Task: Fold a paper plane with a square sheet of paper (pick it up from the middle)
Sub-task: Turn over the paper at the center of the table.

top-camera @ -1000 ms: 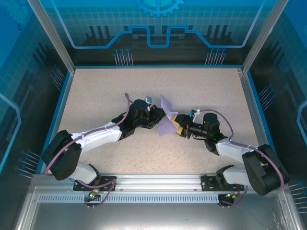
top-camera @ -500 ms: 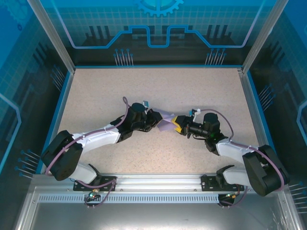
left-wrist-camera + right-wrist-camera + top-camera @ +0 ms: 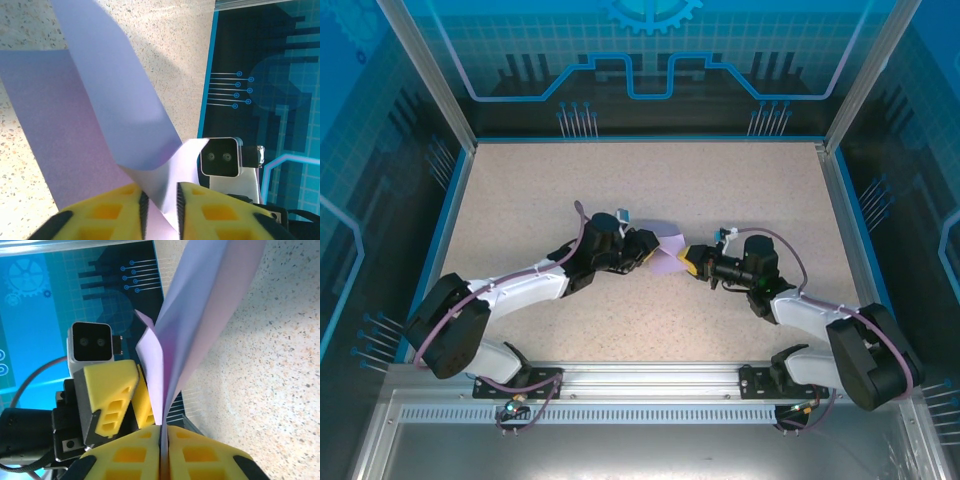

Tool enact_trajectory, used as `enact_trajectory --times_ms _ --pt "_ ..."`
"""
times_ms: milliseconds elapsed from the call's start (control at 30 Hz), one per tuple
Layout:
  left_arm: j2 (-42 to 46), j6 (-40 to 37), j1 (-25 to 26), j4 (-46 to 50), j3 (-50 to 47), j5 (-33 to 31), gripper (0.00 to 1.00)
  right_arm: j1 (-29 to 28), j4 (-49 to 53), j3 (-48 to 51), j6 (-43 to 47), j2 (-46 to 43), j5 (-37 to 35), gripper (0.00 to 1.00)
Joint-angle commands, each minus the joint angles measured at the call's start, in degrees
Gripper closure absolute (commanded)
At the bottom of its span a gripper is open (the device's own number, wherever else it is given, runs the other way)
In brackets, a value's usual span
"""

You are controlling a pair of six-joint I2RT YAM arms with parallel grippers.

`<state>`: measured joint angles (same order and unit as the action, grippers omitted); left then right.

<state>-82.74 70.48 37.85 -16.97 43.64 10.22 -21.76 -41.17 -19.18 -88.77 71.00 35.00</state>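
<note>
Just one sheet [image 3: 669, 254], two tools [image 3: 649, 250] [image 3: 689, 262]

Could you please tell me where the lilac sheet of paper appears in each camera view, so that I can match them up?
Top external: the lilac paper is at mid-table, near the picture's centre.
Left wrist: the lilac paper spans the left side, rising from bottom centre.
Right wrist: the lilac paper runs from bottom centre to top right.
Shared landmark: the speckled table beneath it.
</note>
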Motion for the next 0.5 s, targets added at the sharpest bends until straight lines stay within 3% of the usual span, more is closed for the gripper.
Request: enact_trajectory --times_ms 0,100,267,367,467 --pt "2.48 -1.59 -1.05 1.62 -0.01 1.12 0.68 -0.16 7.68 -2.78 6.06 -3.26 0.60 0.94" --pt "4.04 -4.66 -1.71 6.26 1.62 0.39 0.50 0.05 23.19 -7.27 17.74 -6.86 -0.66 0.99" --pt "6.00 -10.36 -3.79 14.34 5.08 0.49 0.36 -0.85 53.38 -18.46 44.06 -9.49 -10.24 1.00" --pt "6.02 -15.75 -5.01 22.13 9.08 0.61 0.27 -6.41 69.00 -26.77 58.15 -8.22 -27.11 1.00" --pt "6.19 -20.37 -6.70 27.97 12.45 1.14 0.20 -14.59 78.43 -34.10 65.37 -5.21 -47.51 1.00"
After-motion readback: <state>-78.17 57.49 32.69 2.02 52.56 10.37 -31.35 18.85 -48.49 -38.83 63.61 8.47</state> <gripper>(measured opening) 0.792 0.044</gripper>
